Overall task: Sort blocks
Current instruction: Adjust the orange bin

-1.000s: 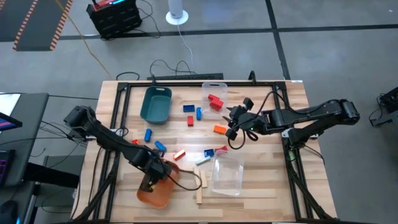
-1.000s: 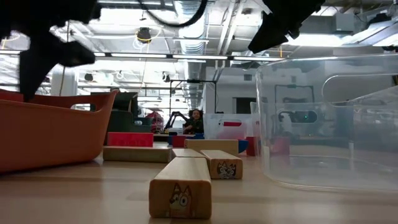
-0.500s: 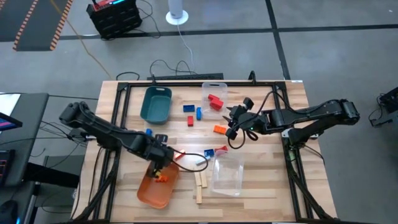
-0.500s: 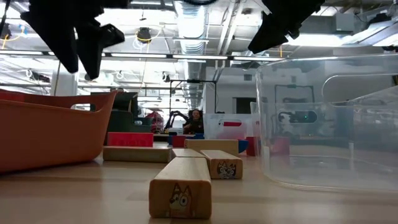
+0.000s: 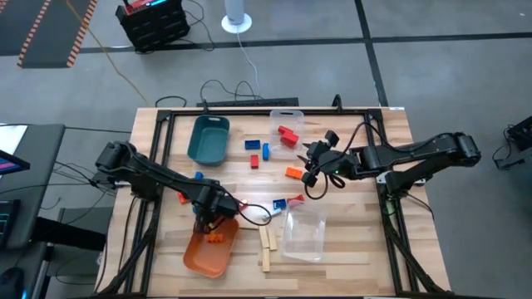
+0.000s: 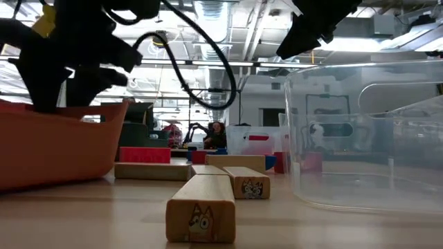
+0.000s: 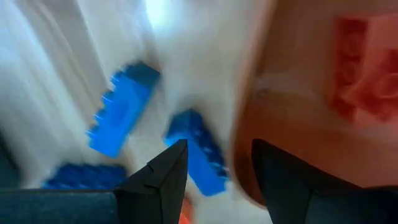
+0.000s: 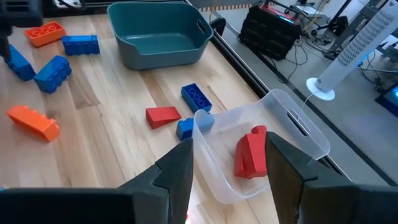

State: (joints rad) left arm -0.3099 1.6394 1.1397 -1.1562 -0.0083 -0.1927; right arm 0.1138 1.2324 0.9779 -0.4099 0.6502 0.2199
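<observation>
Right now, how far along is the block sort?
Early. Done: orange bricks lie in the orange tray, and red bricks in the far clear bin. In hand: nothing visible; the left end effector hovers open at the orange tray's rim, and the right end effector waits open mid-table. Left: the teal tray and near clear bin look empty, while blue bricks, an orange brick and wooden pieces lie loose.

Two trays (image 5: 209,139) at the surface's (image 5: 349,249) left, one upper, one (image 5: 204,257) lower, two bins (image 5: 304,233) right of them, blocks (image 5: 293,173) scattered between
</observation>
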